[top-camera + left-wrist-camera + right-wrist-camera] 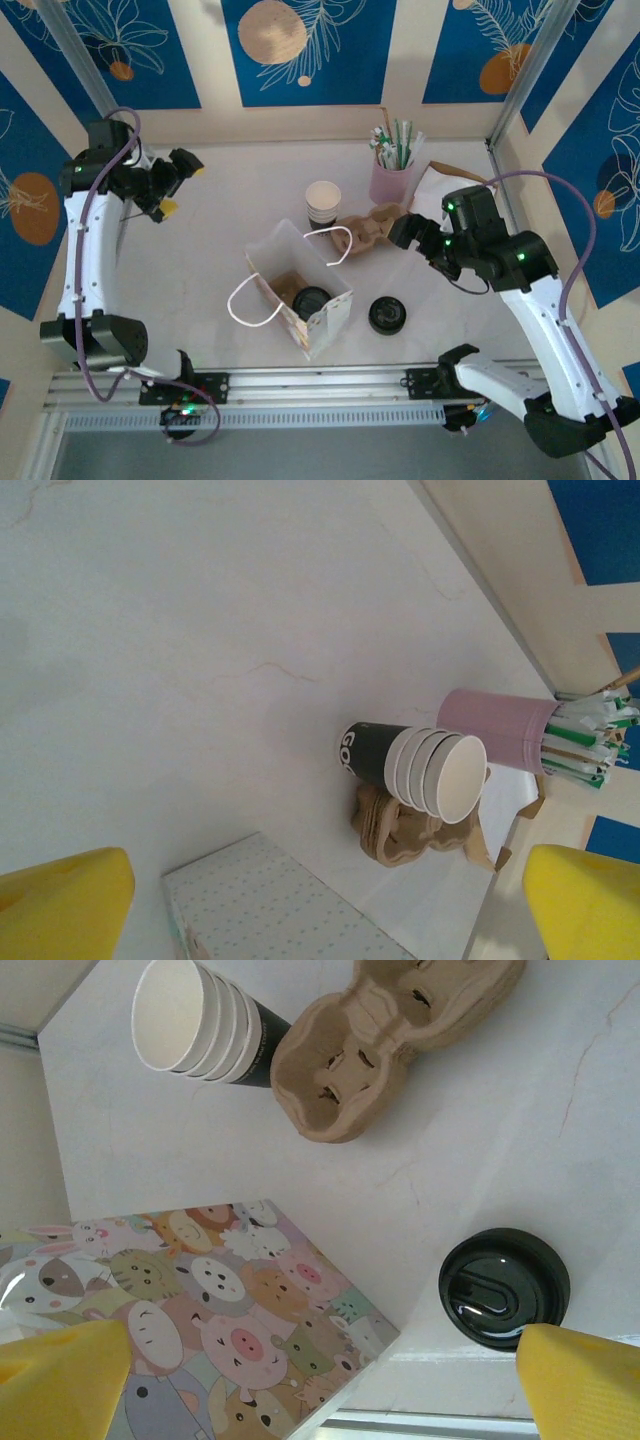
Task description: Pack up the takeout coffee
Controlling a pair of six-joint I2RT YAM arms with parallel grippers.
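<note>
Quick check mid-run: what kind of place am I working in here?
Likely a mock café takeout counter set up inside a robot test cell: stacked paper cups, a pink holder of straws, a cardboard cup carrier, and printed blue wall panels boxing it in.

White left arm (78,250) and white right arm (548,315) elbowed inward; left end effector (183,190) and right end effector (408,238) both empty, jaws spread wide.

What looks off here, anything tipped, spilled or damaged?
Nothing stands out. The cartoon-print bag stands open, the paper cup stack is upright, the cardboard carrier lies flat, and no spill shows around the black lid.
</note>
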